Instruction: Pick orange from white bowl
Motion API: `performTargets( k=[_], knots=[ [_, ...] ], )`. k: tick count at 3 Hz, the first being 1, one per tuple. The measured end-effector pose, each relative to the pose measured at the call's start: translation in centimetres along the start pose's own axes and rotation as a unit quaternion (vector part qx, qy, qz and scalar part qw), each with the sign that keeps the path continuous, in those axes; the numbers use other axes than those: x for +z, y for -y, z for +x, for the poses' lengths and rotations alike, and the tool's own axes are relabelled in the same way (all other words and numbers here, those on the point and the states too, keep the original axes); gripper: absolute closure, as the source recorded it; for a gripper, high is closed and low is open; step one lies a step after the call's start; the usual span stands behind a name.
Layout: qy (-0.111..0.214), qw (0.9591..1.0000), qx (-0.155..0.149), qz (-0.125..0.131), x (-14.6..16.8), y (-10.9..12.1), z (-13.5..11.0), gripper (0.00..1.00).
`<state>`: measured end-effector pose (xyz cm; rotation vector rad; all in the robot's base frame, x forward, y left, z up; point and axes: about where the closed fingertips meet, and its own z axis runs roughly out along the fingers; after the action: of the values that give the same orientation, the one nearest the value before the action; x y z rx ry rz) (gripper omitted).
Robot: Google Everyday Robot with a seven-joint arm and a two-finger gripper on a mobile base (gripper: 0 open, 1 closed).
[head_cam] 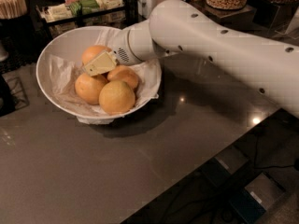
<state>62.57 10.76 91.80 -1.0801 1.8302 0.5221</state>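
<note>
Arm (224, 55): it enters from the 3 o'clock edge of the view and reaches toward 10 o'clock, with its wrist over the bowl's 2 o'clock rim.
Bowl (51, 55): white, wide and paper-lined, standing at 10 o'clock on the dark counter (140, 162); it holds four oranges.
Orange (93, 53): it sits at 12 o'clock in the pile, against the back wall of the bowl and above the other three. Its lower right side is hidden behind the gripper.
Gripper (97, 65): a pale wedge low inside the bowl, with its long axis running from 2 to 8 o'clock. How wide it stands cannot be told.
Bearing: the orange lies at 11 o'clock from the gripper, touching it or just beside it. By this reading the grasp is close, but no hold shows yet.
Look: round, smooth-skinned, evenly deep orange. It should roll readily on the crinkled paper (58, 76).
</note>
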Motion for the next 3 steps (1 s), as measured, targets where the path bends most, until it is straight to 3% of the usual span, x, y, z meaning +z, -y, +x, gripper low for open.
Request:
performTargets(
  k=[3],
  knots=[
    [-0.004,0.9996,0.010,-0.026,3.1,-0.4,0.0,0.20]
  ],
)
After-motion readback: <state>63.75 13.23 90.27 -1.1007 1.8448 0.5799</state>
